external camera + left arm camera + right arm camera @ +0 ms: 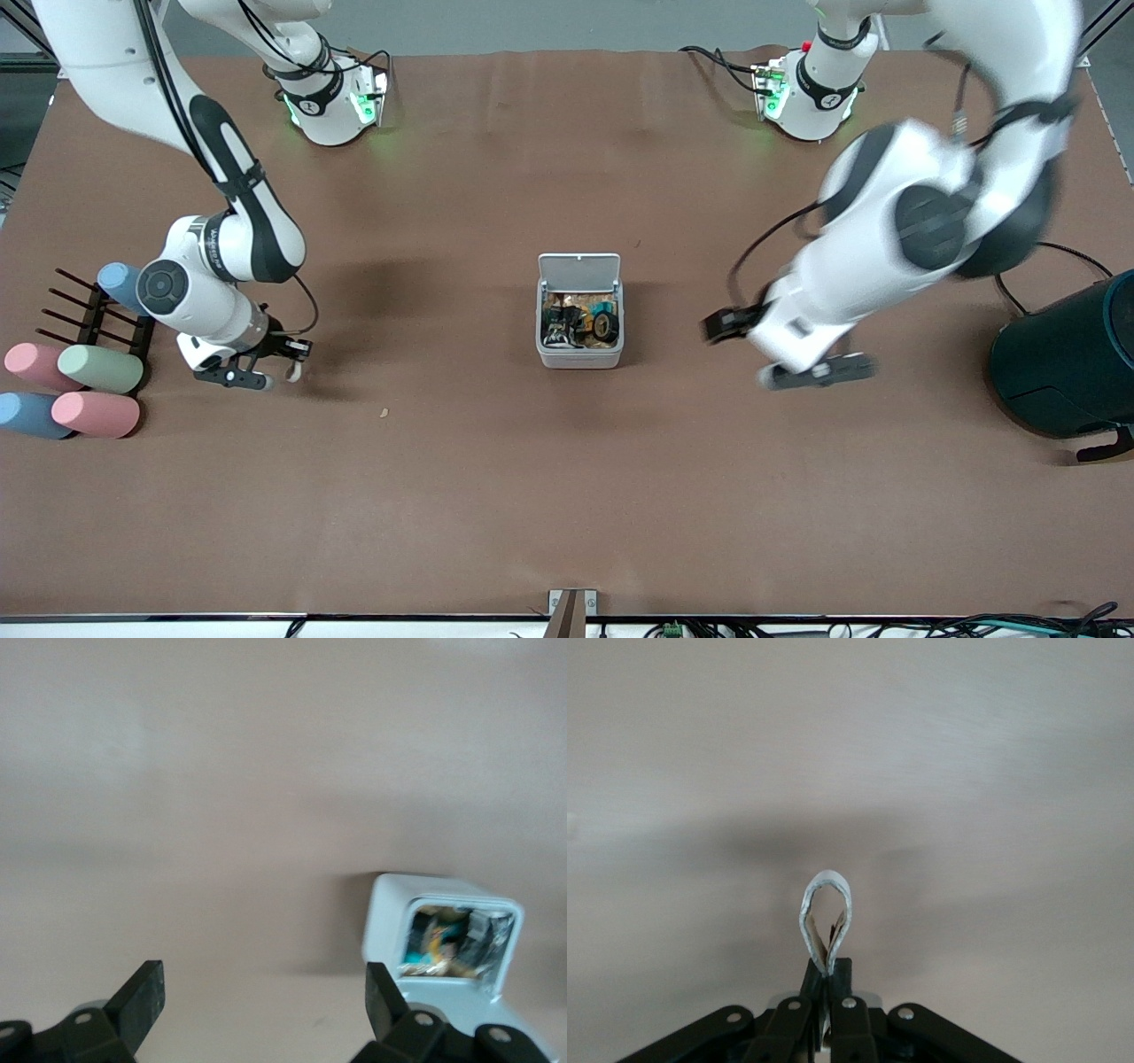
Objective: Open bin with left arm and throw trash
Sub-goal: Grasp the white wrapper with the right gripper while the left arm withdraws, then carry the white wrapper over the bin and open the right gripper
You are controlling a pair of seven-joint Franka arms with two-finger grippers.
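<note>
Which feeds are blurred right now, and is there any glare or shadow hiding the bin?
Front view: the left arm is smeared by motion, the right arm sharp; the bin is evenly lit, with only soft shadows on the table. Left wrist view: soft throughout, bin contents indistinct. Right wrist view: the pinched loop is clear, with a diffuse shadow under it.

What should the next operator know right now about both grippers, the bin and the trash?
Left gripper: open, holding nothing, over the table beside the small white square plastic bin, toward the left arm's end.
Right gripper: shut on the pale rubber-band loop, over the table toward the right arm's end.
Bin: mid-table, flat hinged lid open.
Done: crumpled black-and-white wrapper and small black tape roll are in the bin.
Left: carry the loop over the bin and release it.
</note>
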